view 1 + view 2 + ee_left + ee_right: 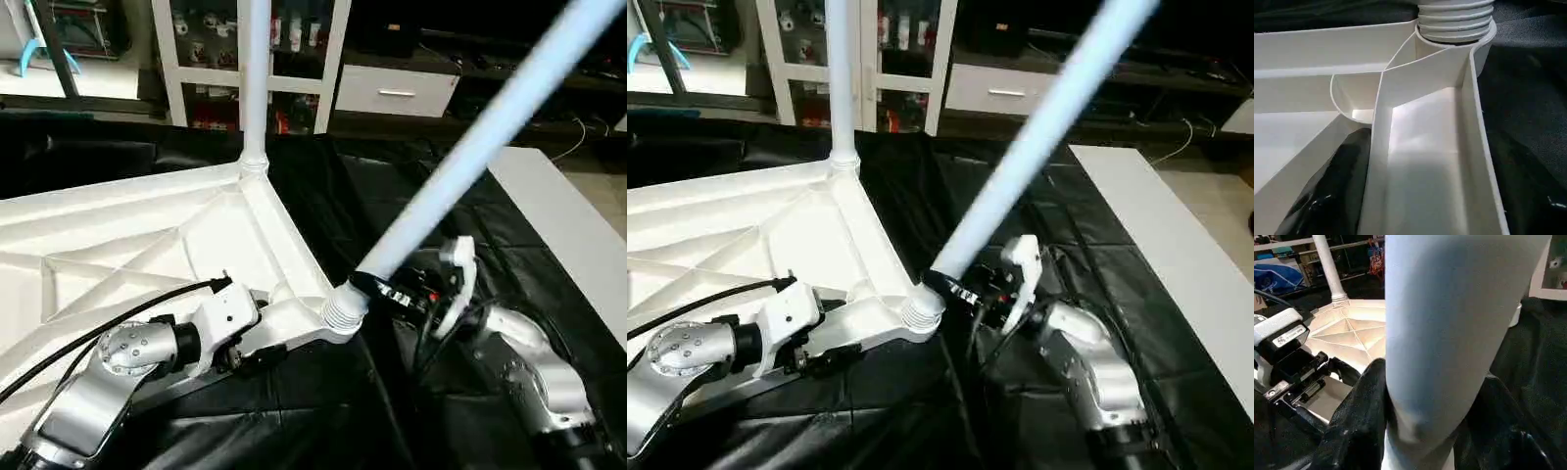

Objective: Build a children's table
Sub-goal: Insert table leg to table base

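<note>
We find the table top (147,245) lying ribbed side up on the black-covered surface (1117,294) at centre left of the head views, one leg (255,78) standing upright in its far corner socket and a second leg (490,137) slanting to the upper right, its threaded end at the near corner socket (338,315). The right gripper (1425,431) has its black fingers (1359,421) closed about this slanted leg, which the right wrist view confirms at close range. The left gripper (1400,196) grips the top's rim wall beside that socket, one finger (1337,186) showing against the wall's inner side in the left wrist view, which also reveals the leg's thread ridges (1455,22) above the socket.
</note>
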